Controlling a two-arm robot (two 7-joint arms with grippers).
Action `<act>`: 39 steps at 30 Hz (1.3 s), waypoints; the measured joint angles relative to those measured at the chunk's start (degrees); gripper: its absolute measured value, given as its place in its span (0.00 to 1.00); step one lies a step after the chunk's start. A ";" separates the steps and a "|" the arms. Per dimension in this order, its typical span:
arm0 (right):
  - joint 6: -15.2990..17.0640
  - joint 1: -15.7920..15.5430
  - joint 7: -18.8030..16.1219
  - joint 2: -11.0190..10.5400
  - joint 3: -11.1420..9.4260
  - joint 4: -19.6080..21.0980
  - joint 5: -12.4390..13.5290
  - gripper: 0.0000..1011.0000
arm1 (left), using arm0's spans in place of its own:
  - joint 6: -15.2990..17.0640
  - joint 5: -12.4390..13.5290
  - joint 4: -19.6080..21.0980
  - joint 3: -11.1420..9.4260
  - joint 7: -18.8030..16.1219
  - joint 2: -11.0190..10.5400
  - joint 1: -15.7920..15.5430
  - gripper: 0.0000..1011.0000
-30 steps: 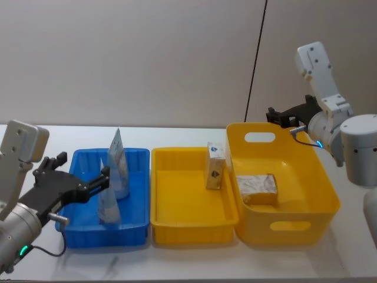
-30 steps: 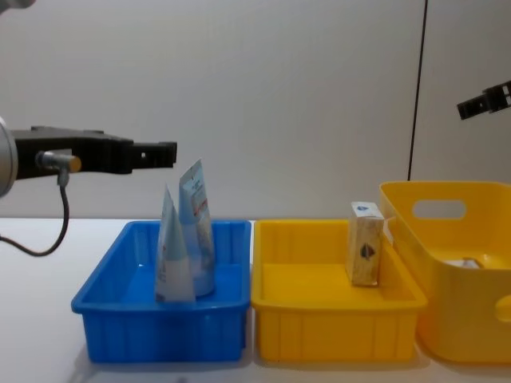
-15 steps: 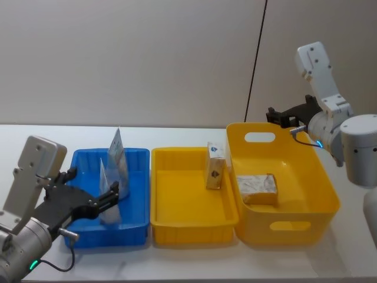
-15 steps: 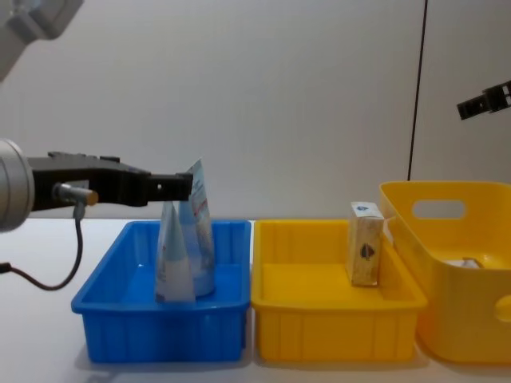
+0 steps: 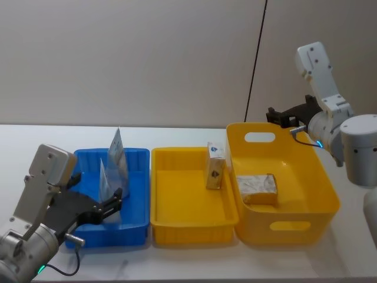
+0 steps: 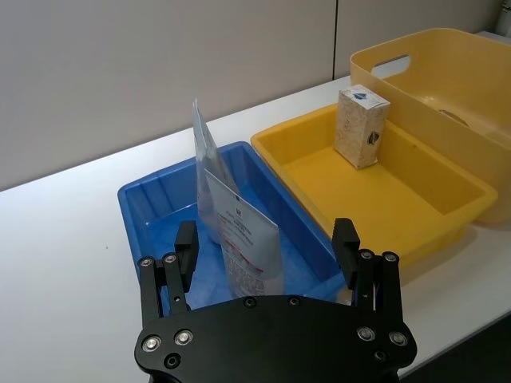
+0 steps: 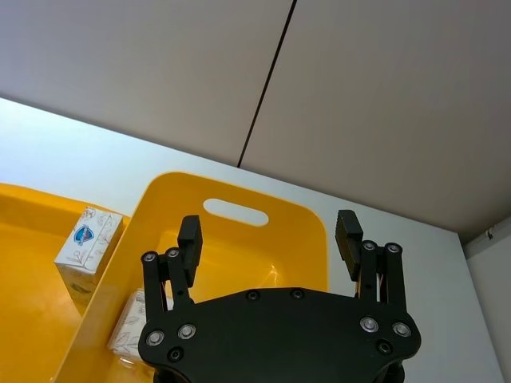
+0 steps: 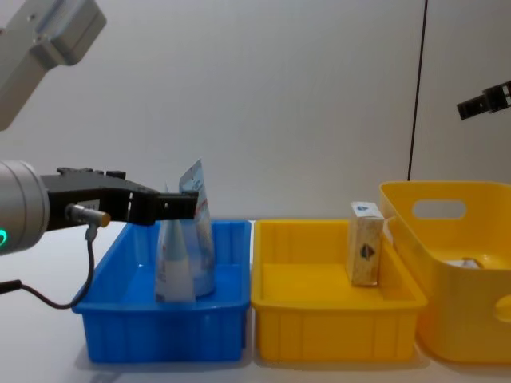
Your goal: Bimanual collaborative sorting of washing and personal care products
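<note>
Sorting is looking nearly done: two tubes (image 5: pixel 115 171) are standing in the blue tray (image 5: pixel 112 236) toward the desk's (image 5: pixel 35 135) left edge, a carton (image 5: pixel 215 167) in the yellow tray (image 5: pixel 194 227), probably a second carton (image 5: pixel 257 187) lying in the tub (image 5: pixel 283 227). The left end effector (image 6: pixel 266 235) is hovering spread by the tubes, the right end effector (image 7: pixel 270 227) spread over the tub's far rim

Table (image 5: pixel 194 259), left to right, walls side by side: blue plastic tray (image 5: pixel 135 151), yellow plastic tray (image 5: pixel 177 151), large yellow plastic tub with handle slots (image 5: pixel 283 126).

In the blue tray: front white squeeze tube (image 5: pixel 106 186) upright, just left of and before rear white squeeze tube (image 5: pixel 118 156).

Yellow tray, far right corner: upright small beige carton (image 5: pixel 215 167), against the tub-side wall.

Inside the tub: flat beige carton (image 5: pixel 257 187).

Left claw (image 5: pixel 116 197) over the blue tray's near end, by the front tube. Right claw (image 5: pixel 274 116) above the tub's far rim.
</note>
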State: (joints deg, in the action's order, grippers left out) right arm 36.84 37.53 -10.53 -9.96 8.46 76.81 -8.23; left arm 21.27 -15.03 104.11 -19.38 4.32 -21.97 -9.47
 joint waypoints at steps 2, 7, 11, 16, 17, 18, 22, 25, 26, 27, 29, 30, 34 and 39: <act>0.00 0.00 0.00 0.00 0.00 0.00 0.00 0.99 | -0.40 0.45 -0.55 -0.18 -0.01 0.14 -0.30 0.99; 0.00 0.00 0.00 0.00 0.00 0.00 0.00 0.99 | -1.09 1.17 -1.72 -0.57 0.20 0.41 -1.05 0.99; 0.00 0.00 0.00 0.00 0.00 0.00 0.00 0.99 | -1.61 1.77 -2.69 -1.02 0.54 0.72 -1.75 0.99; 0.00 0.00 0.00 0.00 0.00 0.00 0.00 0.99 | -2.27 2.55 -4.02 -1.66 0.98 1.25 -2.54 0.99; 0.00 0.00 0.00 0.00 0.00 0.00 0.00 0.99 | -2.37 2.63 -4.28 -1.77 1.04 1.35 -2.66 0.99; 0.00 0.00 0.00 0.00 0.00 0.00 0.00 0.99 | -2.45 2.71 -4.47 -1.84 1.10 1.42 -2.75 0.99; 0.00 0.00 0.00 0.00 0.00 0.00 0.00 0.99 | -3.03 3.21 -5.73 -2.31 1.53 1.92 -3.35 0.99; 0.00 0.00 0.00 0.00 0.00 0.00 0.00 0.99 | -3.36 3.56 -6.67 -2.62 1.81 2.22 -3.76 0.99; 0.00 0.00 0.00 0.00 0.00 0.00 0.00 0.99 | -3.43 3.66 -6.80 -2.65 1.85 2.26 -3.82 0.99; 0.00 0.00 0.00 0.00 0.00 0.00 0.00 0.99 | -3.50 3.76 -7.05 -2.74 1.90 2.36 -3.94 0.99; 0.00 0.00 0.00 0.00 0.00 0.00 0.00 0.99 | -3.70 4.11 -7.70 -2.94 1.95 2.60 -4.20 0.99; 0.00 0.00 0.00 0.01 0.00 0.00 0.00 0.99 | -3.74 4.22 -7.90 -3.00 1.95 2.67 -4.29 0.99; 0.00 0.00 0.00 0.00 0.00 0.00 0.00 0.99 | -4.06 4.95 -9.02 -3.30 1.93 3.13 -4.80 0.99; 0.00 0.00 0.00 0.00 0.00 0.00 0.00 0.99 | -4.51 5.68 -9.99 -3.55 1.86 3.50 -5.24 0.99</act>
State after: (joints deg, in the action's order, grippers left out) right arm 36.85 37.53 -10.53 -9.95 8.46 76.81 -8.23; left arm 16.76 -9.35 94.12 -22.92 6.18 -18.46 -14.71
